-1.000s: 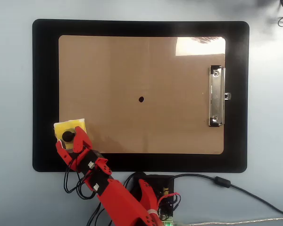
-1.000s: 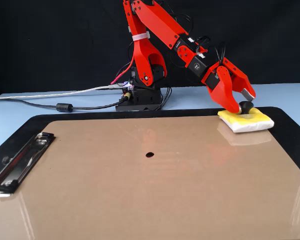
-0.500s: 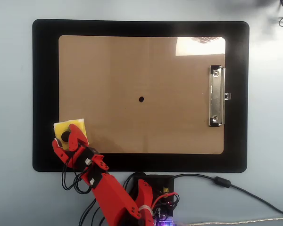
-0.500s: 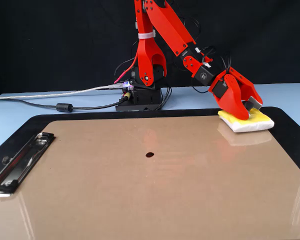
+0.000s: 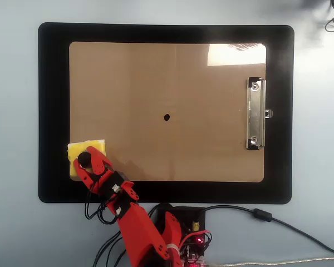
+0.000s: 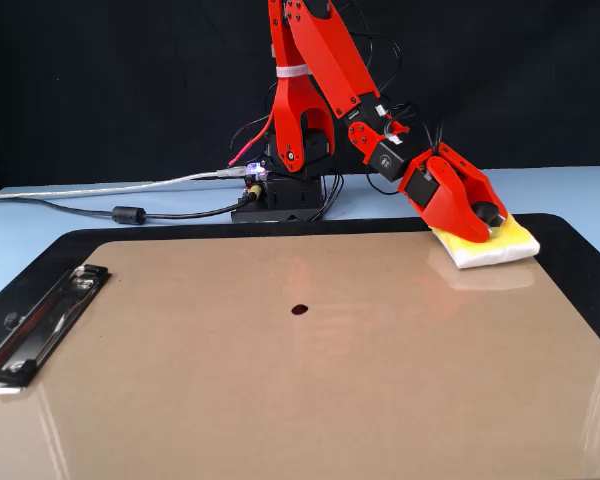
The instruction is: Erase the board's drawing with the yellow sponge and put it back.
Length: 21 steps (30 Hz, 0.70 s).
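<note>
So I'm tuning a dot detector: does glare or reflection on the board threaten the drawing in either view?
Overhead view: a bright glare patch sits in the board corner near the clip, far from the drawing. Fixed view: the glossy face mirrors the red arm faintly just above the drawing, which stays crisp.

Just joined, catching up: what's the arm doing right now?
The red arm's gripper is down on the yellow sponge at a corner of the board, its jaws around the sponge's black knob. The sponge sits partly on the board, partly on the black mat. The black dot mid-board is untouched, well away from the sponge.
</note>
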Tool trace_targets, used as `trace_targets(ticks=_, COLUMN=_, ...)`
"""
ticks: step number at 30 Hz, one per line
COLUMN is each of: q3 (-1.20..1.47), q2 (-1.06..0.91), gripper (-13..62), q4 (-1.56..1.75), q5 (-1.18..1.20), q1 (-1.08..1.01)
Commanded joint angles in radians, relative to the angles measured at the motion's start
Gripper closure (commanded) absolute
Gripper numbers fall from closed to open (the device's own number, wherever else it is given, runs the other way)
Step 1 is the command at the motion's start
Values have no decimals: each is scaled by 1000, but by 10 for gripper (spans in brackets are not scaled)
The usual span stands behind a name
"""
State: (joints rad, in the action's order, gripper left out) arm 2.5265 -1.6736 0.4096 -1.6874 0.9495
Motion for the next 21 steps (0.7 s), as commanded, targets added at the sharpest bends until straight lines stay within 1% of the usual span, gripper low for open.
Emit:
trace_targets(ticks=1, q3=-11, q2=-23, gripper=576, q4=66, q5=8, q1=-3)
trace_targets(ticks=3, q3=-12, q2=-67, gripper=576, q4=63, q5=-2, q1=-9)
trace_targets(ticks=4, q3=-8, q2=-120, gripper=575, q4=55, q5=-6, q1=-25)
trace_targets(ticks=7, q3=3, q2=-250, gripper=576, q4=-17, q5=-34, q1=-121)
trace_targets(ticks=11, q3=-2, q2=-502, gripper=576, q4=-345, q5=-91, q1=-293)
trace_targets(ticks=14, q3=-8, q2=-647, gripper=576, q4=-653, q5=-86, q1=-505)
trace_targets(ticks=17, q3=-55, q2=-660, gripper=576, q4=-824, q5=-55, q1=-669)
trace_targets(ticks=21, q3=-78, q2=-655, gripper=576, q4=-882, q5=-28, q1=-770)
